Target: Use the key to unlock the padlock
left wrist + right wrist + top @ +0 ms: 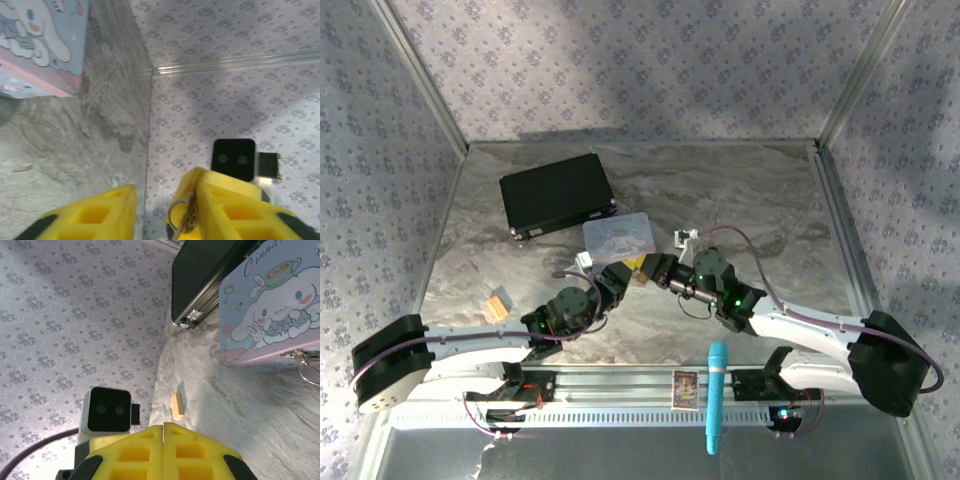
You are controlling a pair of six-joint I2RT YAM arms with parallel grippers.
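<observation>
Marbled bench (770, 200), unlocking judged barely begun: left gripper (161, 189) jaws spread beside a silvery loop (180, 216), right gripper (163, 428) jaws pressed together; insertion yet to do.

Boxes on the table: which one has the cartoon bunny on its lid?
The pale blue tin; it shows a white long-eared character. The black case beside it is plain.

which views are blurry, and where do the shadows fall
Left wrist: the left fingers are soft, close to the lens, and the tin is slightly blurred. Right wrist: the tin's print is sharp, the right fingers a little softer. Top view: in focus, with broad soft shadows across the back wall and the table evenly lit.
</observation>
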